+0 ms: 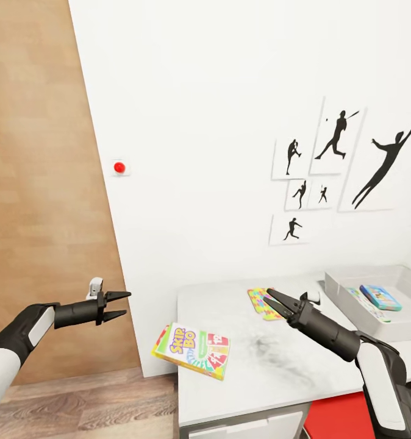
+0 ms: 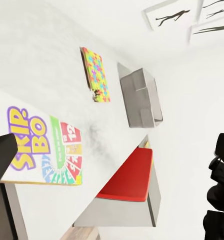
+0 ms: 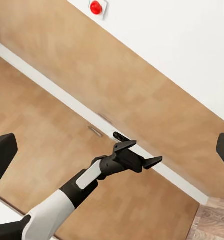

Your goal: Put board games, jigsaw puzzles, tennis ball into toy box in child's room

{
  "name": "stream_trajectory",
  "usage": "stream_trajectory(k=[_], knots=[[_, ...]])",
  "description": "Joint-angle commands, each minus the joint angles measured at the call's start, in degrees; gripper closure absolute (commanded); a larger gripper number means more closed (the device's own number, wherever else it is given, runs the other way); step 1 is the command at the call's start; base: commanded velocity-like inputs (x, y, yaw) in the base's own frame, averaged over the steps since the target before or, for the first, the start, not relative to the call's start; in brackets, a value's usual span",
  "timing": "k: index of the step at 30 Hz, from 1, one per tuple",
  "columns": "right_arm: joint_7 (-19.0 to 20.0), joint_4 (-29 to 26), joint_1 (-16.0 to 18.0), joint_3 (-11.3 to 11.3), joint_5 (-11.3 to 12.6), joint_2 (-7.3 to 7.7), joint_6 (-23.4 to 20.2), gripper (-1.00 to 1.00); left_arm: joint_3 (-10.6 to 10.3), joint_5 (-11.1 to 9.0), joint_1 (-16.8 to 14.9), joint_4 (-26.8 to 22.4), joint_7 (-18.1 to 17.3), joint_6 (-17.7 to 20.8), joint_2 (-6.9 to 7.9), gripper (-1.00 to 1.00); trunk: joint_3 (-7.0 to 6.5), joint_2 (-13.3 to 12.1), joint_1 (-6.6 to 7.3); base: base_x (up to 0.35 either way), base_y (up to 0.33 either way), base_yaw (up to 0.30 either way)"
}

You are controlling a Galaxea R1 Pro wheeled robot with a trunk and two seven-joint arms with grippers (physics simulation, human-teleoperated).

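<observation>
A Skip-Bo board game [image 1: 191,350] lies at the white table's [image 1: 278,372] left edge and hangs over it; the left wrist view shows this box [image 2: 42,147] close up. A bright jigsaw puzzle [image 1: 259,302] lies flat further back, partly hidden behind my right gripper [image 1: 275,303], which hovers open well away from it. The grey toy box [image 1: 346,299] at the table's right holds a blue board game [image 1: 380,297] and a pale flat item beside it. My left gripper [image 1: 118,305] hangs open and empty in the air left of the table. The tennis ball and the bed are out of view.
A white wall with black sports silhouettes [image 1: 336,158] and a red button [image 1: 119,167] rises behind the table. A wooden door panel [image 1: 41,183] stands at the left. A red seat [image 1: 346,417] sits under the table's front right. Wood-plank floor [image 1: 89,408] lies below my left arm.
</observation>
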State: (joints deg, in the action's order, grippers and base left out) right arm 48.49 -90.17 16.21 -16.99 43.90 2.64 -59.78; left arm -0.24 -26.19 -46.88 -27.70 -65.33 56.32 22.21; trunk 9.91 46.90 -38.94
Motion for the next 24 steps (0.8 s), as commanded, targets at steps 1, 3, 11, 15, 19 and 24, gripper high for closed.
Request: stream_trajectory(k=[1, 3, 11, 15, 19, 24], knots=[[0.33, 0.0, 0.05, -0.06, -0.22, -0.04, -0.22, -1.0, -0.02, -0.04, -0.05, 0.01, -0.17, 0.29, 0.02, -1.0, 0.27, 0.49, -0.24, 0.0, 0.0, 0.0], [0.31, 0.0, 0.05, -0.06, -0.22, -0.06, -0.22, -1.0, -0.02, -0.02, -0.05, 0.01, -0.17, 0.29, 0.0, -1.0, 0.63, 1.29, -0.68, 0.0, 0.0, 0.0], [0.22, 0.0, 0.05, -0.06, -0.65, -0.17, -0.22, -1.0, -0.02, 0.0, -0.05, 0.01, -0.23, 0.26, 0.01, -1.0, 2.07, 4.5, -2.43, 0.0, 0.0, 0.0], [0.16, 0.0, 0.05, -0.06, -0.77, -0.24, -0.22, -1.0, -0.02, 0.0, -0.05, 0.01, -0.18, 0.27, -0.01, -1.0, 2.79, 6.1, -3.31, 0.0, 0.0, 0.0], [-0.11, 0.0, 0.05, 0.01, -0.85, -0.23, -0.22, -1.0, -0.02, 0.0, -0.05, 0.01, -0.21, 0.28, -0.03, -1.0, 3.51, 7.71, -4.19, 0.0, 0.0, 0.0], [-0.75, 0.0, 0.05, 0.79, -0.91, -0.5, -0.22, -1.0, -0.02, 0.0, -0.05, 0.01, -0.29, 0.25, 0.01, -1.0, 4.4, 9.71, -5.29, 0.0, 0.0, 0.0]])
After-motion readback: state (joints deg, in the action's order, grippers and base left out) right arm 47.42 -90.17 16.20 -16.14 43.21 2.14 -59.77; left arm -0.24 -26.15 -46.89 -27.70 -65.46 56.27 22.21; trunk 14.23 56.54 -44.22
